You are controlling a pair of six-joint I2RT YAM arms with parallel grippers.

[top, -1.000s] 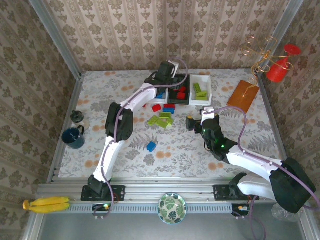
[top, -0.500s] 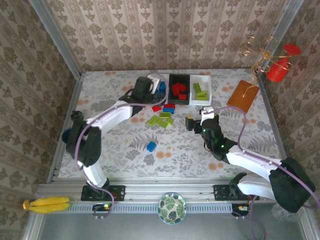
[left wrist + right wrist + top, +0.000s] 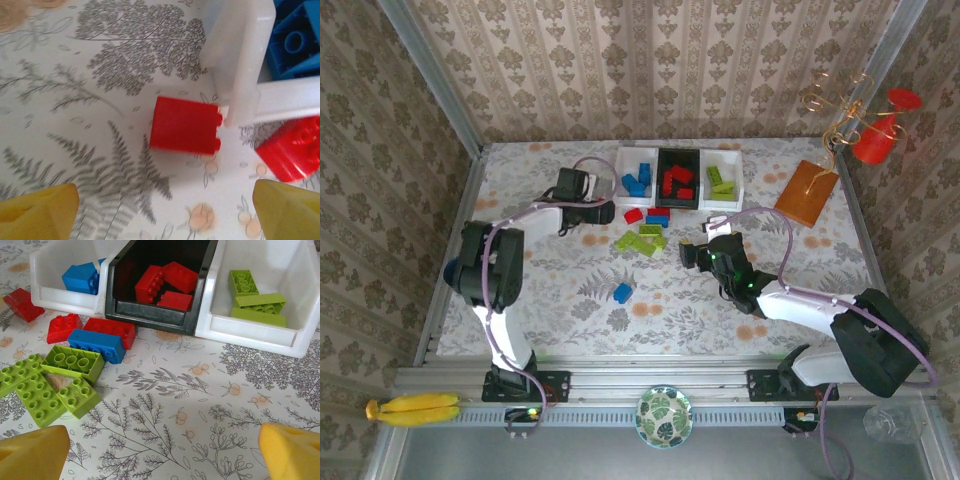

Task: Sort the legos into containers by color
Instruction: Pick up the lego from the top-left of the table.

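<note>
Left gripper (image 3: 160, 215): jaws wide apart, nothing held. A red brick (image 3: 185, 125) lay flat on the table (image 3: 75, 100) just ahead of my fingertips, its studs just beside the corner of the left white tray (image 3: 240, 60). That corner crowded the brick's far side.

Right gripper (image 3: 160, 455): also spread wide and empty, near the loose lime bricks (image 3: 50, 380).

The right wrist view gave the tray contents: blue pieces in the left white tray, red in the black tray (image 3: 150, 315), lime in the right white tray (image 3: 250, 335).

The top view added a lone blue brick (image 3: 623, 292) apart from the heap, and an orange board (image 3: 806, 192) far right.
</note>
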